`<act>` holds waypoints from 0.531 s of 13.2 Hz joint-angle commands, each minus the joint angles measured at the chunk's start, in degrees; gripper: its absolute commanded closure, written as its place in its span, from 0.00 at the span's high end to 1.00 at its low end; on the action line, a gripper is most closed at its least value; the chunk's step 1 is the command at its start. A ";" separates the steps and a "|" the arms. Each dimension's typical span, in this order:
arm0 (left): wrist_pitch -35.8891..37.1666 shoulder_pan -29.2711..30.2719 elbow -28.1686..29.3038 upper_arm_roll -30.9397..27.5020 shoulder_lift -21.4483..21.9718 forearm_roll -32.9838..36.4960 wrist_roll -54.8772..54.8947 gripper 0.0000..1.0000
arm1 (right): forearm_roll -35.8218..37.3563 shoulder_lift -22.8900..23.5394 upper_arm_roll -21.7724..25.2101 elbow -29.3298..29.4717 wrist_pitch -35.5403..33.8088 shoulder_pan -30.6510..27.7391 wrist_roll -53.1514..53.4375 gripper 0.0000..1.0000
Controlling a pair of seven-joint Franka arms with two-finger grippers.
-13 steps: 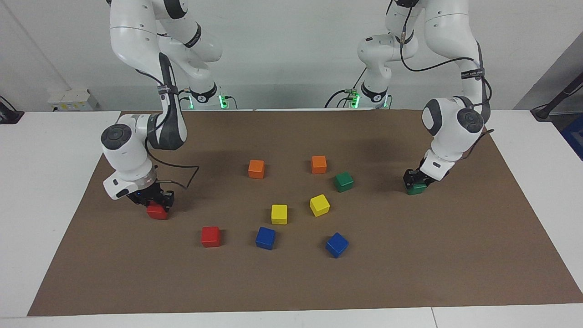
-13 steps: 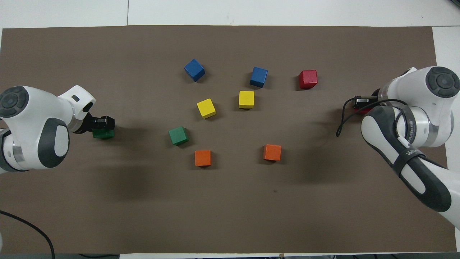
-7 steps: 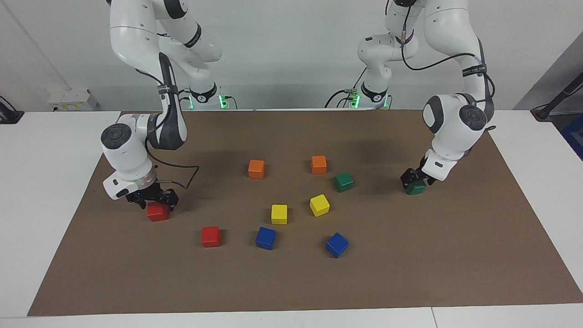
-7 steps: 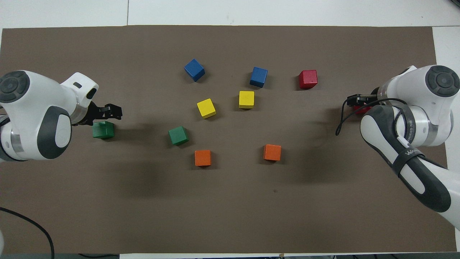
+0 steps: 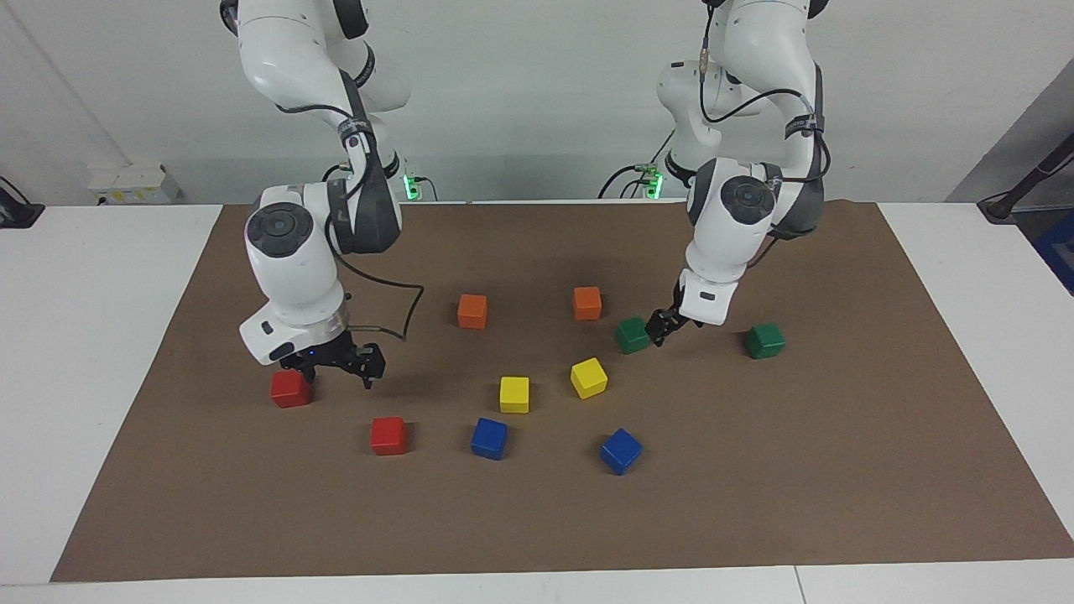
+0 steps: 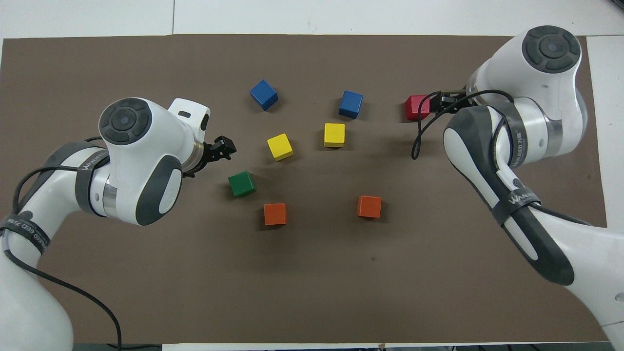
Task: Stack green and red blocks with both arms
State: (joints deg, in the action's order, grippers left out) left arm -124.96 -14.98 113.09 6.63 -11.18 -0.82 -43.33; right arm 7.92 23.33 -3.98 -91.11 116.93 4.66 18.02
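Both grippers are empty, fingers spread apart. Left gripper (image 5: 663, 329) hangs well above the brown mat (image 5: 839, 470), just beside the inner green cube (image 5: 632, 335), between it and the outer green cube (image 5: 764, 341); it touches neither as far as the facing view shows. In the overhead view its tips (image 6: 225, 146) show just past the same inner cube (image 6: 242, 184); the outer green cube is hidden there under the left arm. Right gripper (image 5: 336, 366) hovers high over the mat, away from the outer red cube (image 5: 290, 388), which sits on the mat toward the right arm's end. Second red cube (image 5: 388, 435) rests farther from the robots and more toward the middle of the table; from overhead the right gripper (image 6: 441, 102) appears next to it (image 6: 418, 107), though the gripper is higher up. All four task cubes lie singly on the mat, none stacked. Other cubes in the middle: two orange (image 5: 472, 311) (image 5: 587, 303) nearest the robots, two yellow (image 5: 514, 394) (image 5: 588, 377) farther out, two blue (image 5: 488, 438) (image 5: 621, 450) farthest out.
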 commanded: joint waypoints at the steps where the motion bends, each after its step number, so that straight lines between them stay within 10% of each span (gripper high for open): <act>1: -5.45 -3.47 3.18 -0.92 0.19 -0.41 -4.74 1.00 | 0.96 9.69 0.03 11.35 -3.18 1.84 4.90 1.00; 7: -6.61 -6.38 4.16 -1.00 -2.71 0.38 0.53 1.00 | -1.83 17.35 -4.34 21.93 -5.92 0.80 4.31 1.00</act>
State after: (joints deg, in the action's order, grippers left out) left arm -130.46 -20.60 116.69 6.59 -13.68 -0.77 -44.81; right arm 7.64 38.01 -5.00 -73.77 112.67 7.61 22.39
